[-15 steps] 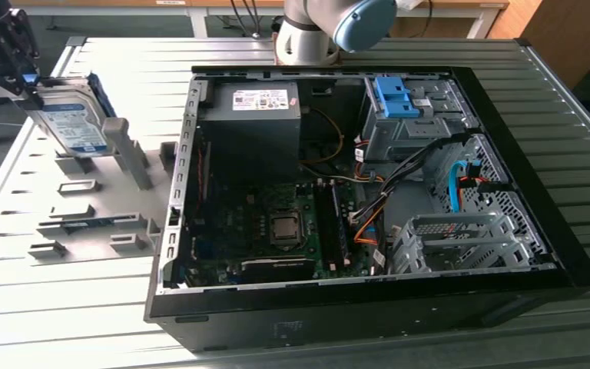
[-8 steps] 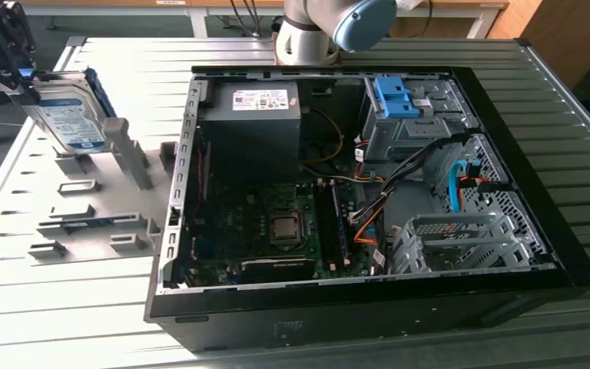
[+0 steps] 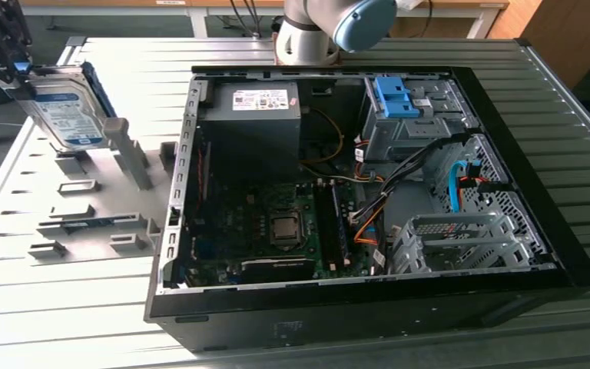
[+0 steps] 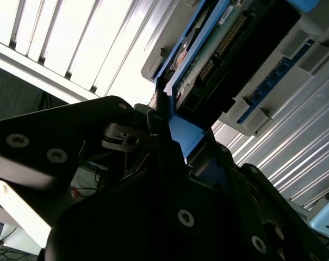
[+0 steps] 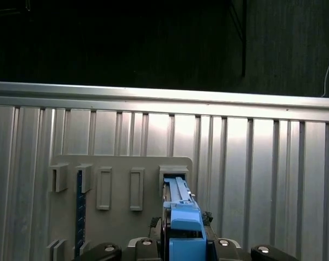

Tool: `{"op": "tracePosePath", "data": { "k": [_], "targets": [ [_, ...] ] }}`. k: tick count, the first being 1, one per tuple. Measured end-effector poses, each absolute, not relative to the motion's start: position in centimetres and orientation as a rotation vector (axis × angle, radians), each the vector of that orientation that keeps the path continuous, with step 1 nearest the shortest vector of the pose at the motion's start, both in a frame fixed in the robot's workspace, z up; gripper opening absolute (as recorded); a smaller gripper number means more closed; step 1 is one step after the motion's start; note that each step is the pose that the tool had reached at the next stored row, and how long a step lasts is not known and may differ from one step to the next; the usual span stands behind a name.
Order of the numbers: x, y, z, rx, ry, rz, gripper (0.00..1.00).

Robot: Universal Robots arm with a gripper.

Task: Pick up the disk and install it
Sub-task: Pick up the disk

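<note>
1. Black gripper (image 3: 16, 71) is pressed together on the blue rail of the disk (image 3: 64, 115), pinching it at its upper end; the disk hangs directly below the fingers, on edge and a bit tilted, label side facing the exterior camera.
2. Second wrist view: gripper (image 4: 180, 133) has the blue rail clamped between its dark fingers (image 4: 160, 117); the disk (image 4: 218, 49) runs straight out from the tips, with a green circuit board and a connector row on the face that shows.
3. First wrist view: gripper (image 5: 183, 240) with the disk (image 5: 179, 204) edge-on between the fingers; the far end of the disk sits at an end slot of the grey rack (image 5: 118, 228); cannot tell if it touches the slot or is just clear of it.
4. Grey rack (image 3: 120, 165) is right under the gripper, lying on the ribbed metal table (image 3: 70, 307); it has several slots and posts.
5. Open computer case (image 3: 541, 231) lies flat, well apart from the gripper, toward the exterior view's right; motherboard (image 3: 264, 223) nearest the rack side; power supply box (image 3: 254, 115) with a white sticker; blue bracket (image 3: 396, 96) and metal drive cage (image 3: 459, 238) on the side farthest from the gripper.
6. Arm base (image 3: 321, 27) stands behind the case, apart from the gripper.
</note>
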State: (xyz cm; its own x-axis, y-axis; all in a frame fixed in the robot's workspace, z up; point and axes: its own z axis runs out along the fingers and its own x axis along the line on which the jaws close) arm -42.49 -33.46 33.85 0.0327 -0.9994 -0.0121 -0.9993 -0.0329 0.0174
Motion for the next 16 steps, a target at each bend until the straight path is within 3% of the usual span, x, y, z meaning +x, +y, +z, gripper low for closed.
{"op": "tracePosePath", "data": {
  "k": [16],
  "targets": [
    [-42.5, -33.5, 34.9, 2.255, -2.182, -0.032, 0.36]
  ]
}}
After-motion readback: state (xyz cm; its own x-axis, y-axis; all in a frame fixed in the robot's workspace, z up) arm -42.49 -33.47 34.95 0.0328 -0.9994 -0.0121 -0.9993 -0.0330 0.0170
